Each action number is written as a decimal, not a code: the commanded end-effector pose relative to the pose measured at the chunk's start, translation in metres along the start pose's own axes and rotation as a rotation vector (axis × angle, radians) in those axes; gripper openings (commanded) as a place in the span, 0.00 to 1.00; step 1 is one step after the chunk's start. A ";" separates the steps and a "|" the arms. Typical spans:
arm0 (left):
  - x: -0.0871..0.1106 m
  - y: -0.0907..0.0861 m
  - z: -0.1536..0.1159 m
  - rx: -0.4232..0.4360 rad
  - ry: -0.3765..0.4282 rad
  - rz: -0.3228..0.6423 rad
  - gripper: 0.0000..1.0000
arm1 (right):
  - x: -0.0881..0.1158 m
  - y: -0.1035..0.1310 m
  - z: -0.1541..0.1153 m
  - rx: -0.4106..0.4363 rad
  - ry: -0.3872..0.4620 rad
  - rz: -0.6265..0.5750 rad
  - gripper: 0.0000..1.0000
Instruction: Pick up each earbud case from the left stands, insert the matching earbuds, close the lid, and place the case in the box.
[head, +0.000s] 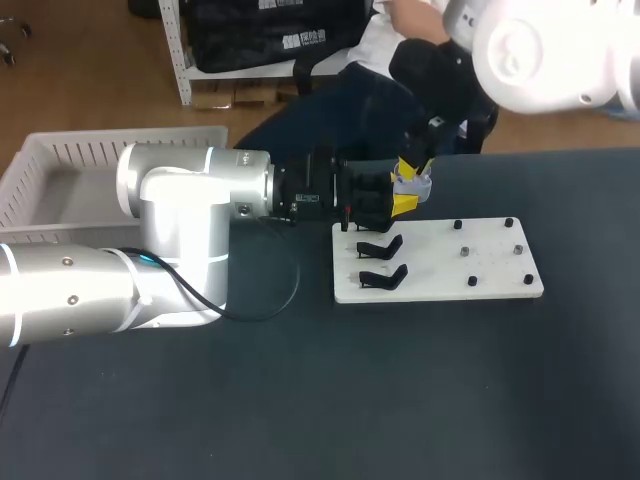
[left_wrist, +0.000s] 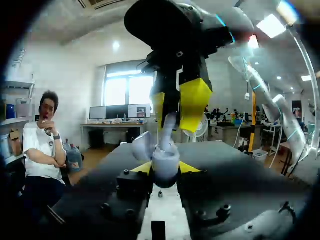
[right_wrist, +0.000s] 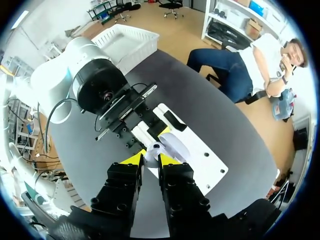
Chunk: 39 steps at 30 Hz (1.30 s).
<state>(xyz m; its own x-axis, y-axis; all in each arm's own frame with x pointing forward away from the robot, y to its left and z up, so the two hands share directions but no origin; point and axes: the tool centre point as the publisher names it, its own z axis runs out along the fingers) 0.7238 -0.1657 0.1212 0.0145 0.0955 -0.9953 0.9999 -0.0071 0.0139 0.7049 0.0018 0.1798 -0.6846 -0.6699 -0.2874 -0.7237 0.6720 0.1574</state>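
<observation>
Above the back left corner of the white board (head: 490, 270), my left gripper (head: 403, 200) is shut on a pale grey earbud case (head: 420, 184). In the left wrist view the case (left_wrist: 165, 161) sits between the left gripper's (left_wrist: 165, 169) yellow tips, with its lid (left_wrist: 142, 145) swung open to one side. My right gripper (left_wrist: 175, 107) hangs straight above the case, shut on a white earbud (left_wrist: 168, 127) whose lower end reaches into the case. In the right wrist view the earbud (right_wrist: 155, 149) shows between the right gripper's (right_wrist: 151, 159) tips.
Two black stands (head: 380, 246) (head: 383, 276) on the board's left part carry nothing. Several small black pegs (head: 470, 282) dot its right part. A white basket (head: 60, 165) stands at the table's far left, behind my left arm.
</observation>
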 end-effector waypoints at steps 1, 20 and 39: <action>0.001 0.000 0.001 -0.003 -0.004 0.003 0.00 | 0.000 -0.001 0.003 -0.004 -0.005 -0.002 0.00; 0.001 0.000 0.001 -0.003 -0.004 0.003 0.00 | -0.004 -0.003 0.008 -0.016 -0.003 -0.021 0.00; 0.001 0.000 0.001 -0.003 -0.004 0.003 0.00 | -0.004 0.000 0.015 0.014 0.045 -0.051 0.00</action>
<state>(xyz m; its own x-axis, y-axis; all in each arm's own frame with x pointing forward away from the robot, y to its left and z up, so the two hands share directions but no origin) 0.7240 -0.1652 0.1202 0.0137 0.0964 -0.9952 0.9999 -0.0066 0.0131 0.7078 0.0063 0.1680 -0.6484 -0.7168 -0.2566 -0.7581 0.6388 0.1312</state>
